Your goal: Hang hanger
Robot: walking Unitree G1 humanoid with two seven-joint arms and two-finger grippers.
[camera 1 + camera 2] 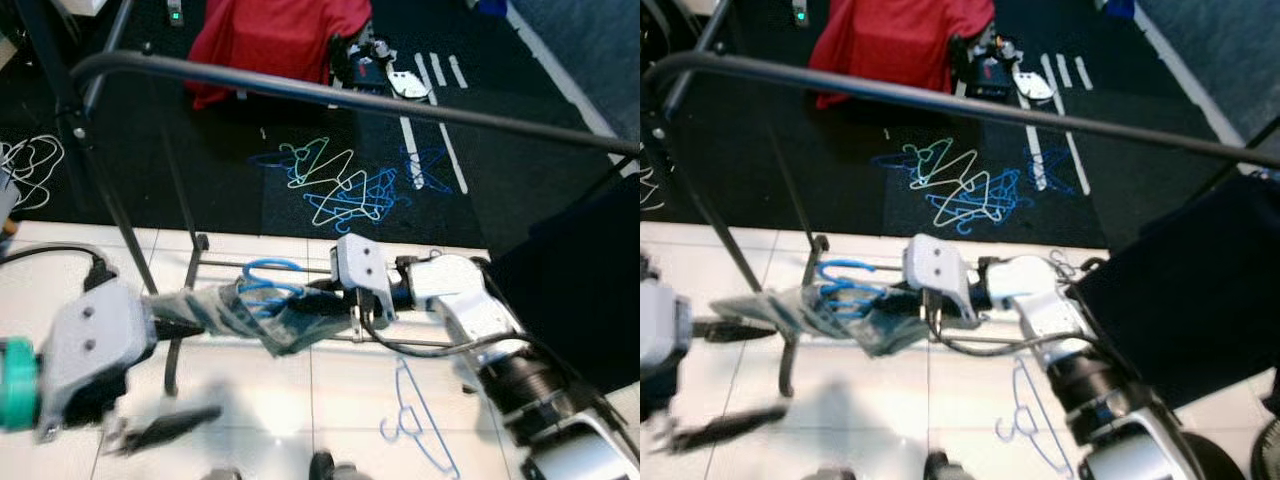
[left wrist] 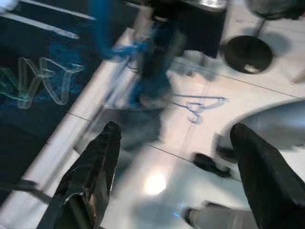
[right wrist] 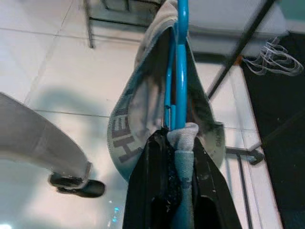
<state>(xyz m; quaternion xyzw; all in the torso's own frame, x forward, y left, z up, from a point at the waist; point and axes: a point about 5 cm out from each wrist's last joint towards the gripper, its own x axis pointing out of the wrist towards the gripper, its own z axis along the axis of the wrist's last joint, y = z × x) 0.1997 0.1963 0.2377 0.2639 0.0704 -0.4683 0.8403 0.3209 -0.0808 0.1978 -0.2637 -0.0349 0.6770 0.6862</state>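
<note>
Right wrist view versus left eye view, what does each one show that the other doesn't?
Right wrist view alone: the lettering on the grey garment's band. Left eye view alone: the black clothes rail overhead, the red cloth, the loose hangers on the dark carpet, and the left tool. Both share hanger, garment and white tiled floor.

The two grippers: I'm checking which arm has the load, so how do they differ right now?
The right gripper is shut on the blue hanger with grey garment draped on it; the left gripper is open and holds nothing. The right gripper is held out below the dark rail, while the left gripper sits lower, over the white tile floor. Both have two long black fingers.
</note>
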